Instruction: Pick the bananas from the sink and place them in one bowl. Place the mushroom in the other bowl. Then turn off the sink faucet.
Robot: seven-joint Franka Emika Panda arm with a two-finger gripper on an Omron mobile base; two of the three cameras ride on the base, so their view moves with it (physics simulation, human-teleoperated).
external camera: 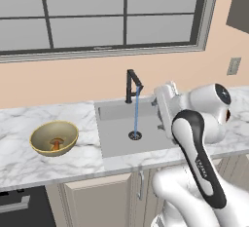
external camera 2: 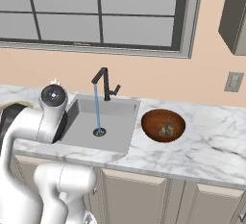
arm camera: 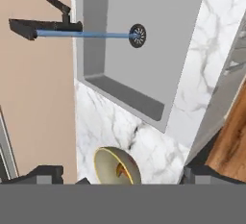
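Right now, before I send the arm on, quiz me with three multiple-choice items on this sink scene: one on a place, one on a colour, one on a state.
1. Where does the mushroom lie?
A. in the sink
B. in the yellow-olive bowl
C. on the bare counter

2. What colour is the bowl holding the bananas?
A. reddish-brown
B. white
C. blue

3. What is the state of the sink faucet?
A. off and dry
B. running
C. lying on the counter

Answers:
1 B: the orange-brown mushroom sits inside the yellow-olive bowl, left of the sink.
2 A: the bananas rest in the reddish-brown bowl, right of the sink.
3 B: a thin blue water stream falls from the spout to the drain.
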